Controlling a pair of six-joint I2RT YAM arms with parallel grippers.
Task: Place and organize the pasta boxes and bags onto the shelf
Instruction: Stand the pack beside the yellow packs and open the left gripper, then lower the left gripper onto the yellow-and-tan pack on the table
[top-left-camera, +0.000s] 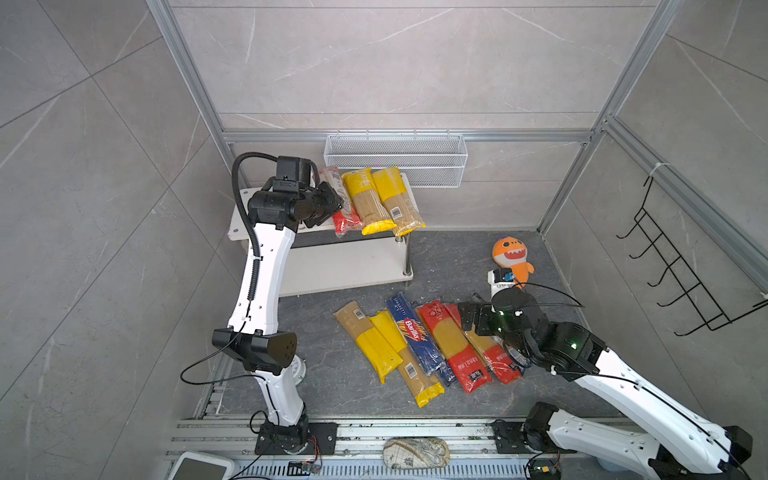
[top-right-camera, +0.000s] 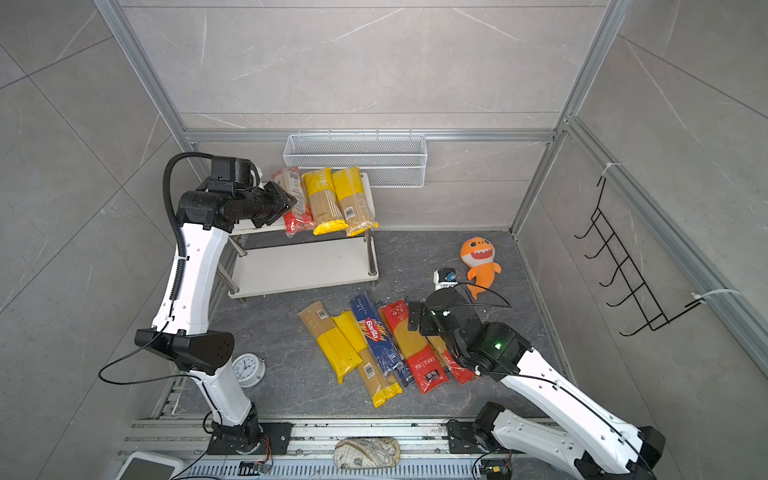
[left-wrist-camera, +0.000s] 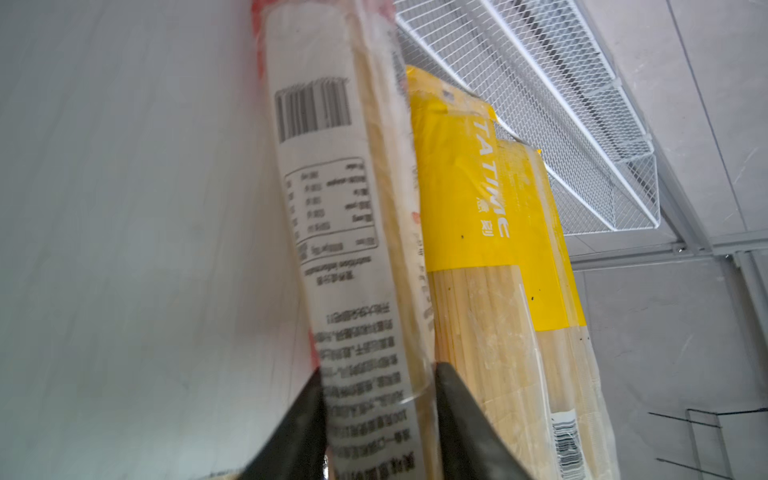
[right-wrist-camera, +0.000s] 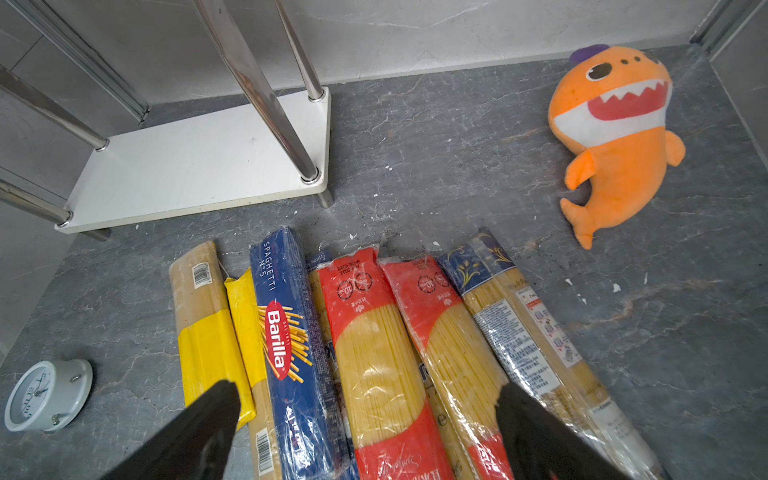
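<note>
Left wrist view: the left gripper (left-wrist-camera: 378, 374) has its two dark fingers (left-wrist-camera: 291, 428) set narrowly apart, one on each side of a red-ended pack (left-wrist-camera: 345, 208) that bears a white printed label. Both fingers lie close against the wrapper, but whether they clamp it cannot be told. The pack lies flat on the white upper board of the shelf (left-wrist-camera: 124, 249), touching a yellow-ended pack (top-left-camera: 368, 199). A second yellow-ended pack (top-left-camera: 397, 199) lies just beyond, so the three sit side by side at the board's right end, below the white wire mesh basket (top-left-camera: 395, 158) on the back wall. In the right wrist view the right gripper (right-wrist-camera: 370, 432) hangs with its jaws spread wide and nothing between them, above the remaining packs. These lie side by side in front of the shelf: two tan packs with yellow bands (right-wrist-camera: 208, 345), the dark-blue Barilla pack (right-wrist-camera: 286, 332), two clear packs with red ends (right-wrist-camera: 374, 353) and a clear pack with a blue end (right-wrist-camera: 519, 324). They rest on a dark grey, veined stone floor (top-left-camera: 457, 257). An orange plush shark (right-wrist-camera: 615, 137) lies well apart to the right and a small white alarm clock (right-wrist-camera: 45, 395) to the left. Pale grey tiled walls in aluminium framing enclose the cell, and a black wire hook rack (top-left-camera: 685, 270) hangs on the right wall.
</note>
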